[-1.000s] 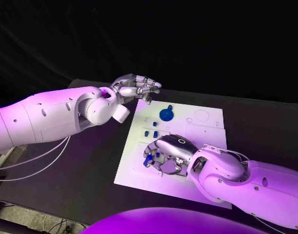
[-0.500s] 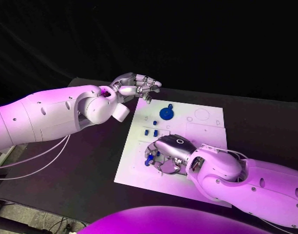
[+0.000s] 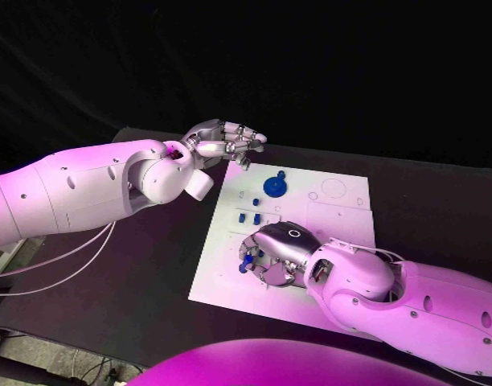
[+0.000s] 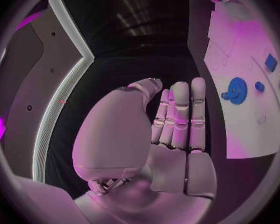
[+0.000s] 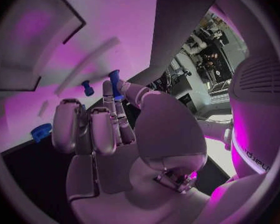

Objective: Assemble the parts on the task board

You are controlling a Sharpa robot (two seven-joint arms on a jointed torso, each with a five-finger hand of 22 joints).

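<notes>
The white task board point(image 3: 339, 213) lies in the middle of the black table. A blue gear point(image 3: 274, 188) stands near its far left edge, and small blue pieces point(image 3: 243, 217) lie nearer on the same side. My right hand point(image 3: 279, 253) hovers over the board's near left part, fingers curled over several blue pieces. In the right wrist view the right hand point(image 5: 115, 134) pinches a blue peg point(image 5: 114, 79) between thumb and a fingertip. My left hand point(image 3: 223, 143) hovers beyond the board's far left corner. In its wrist view the left hand point(image 4: 171, 129) holds nothing, fingers straight.
The left wrist view shows the gear point(image 4: 236, 89) beside a small blue piece point(image 4: 259, 86) on the board point(image 4: 239, 129). Another blue piece point(image 5: 87, 88) stands on the board point(image 5: 84, 50) ahead of my right fingers. Bare black table point(image 3: 153, 265) lies left of the board.
My right arm has crept a little to the left and nearer, the hand staying over the same blue pieces. The left hand has not moved.
</notes>
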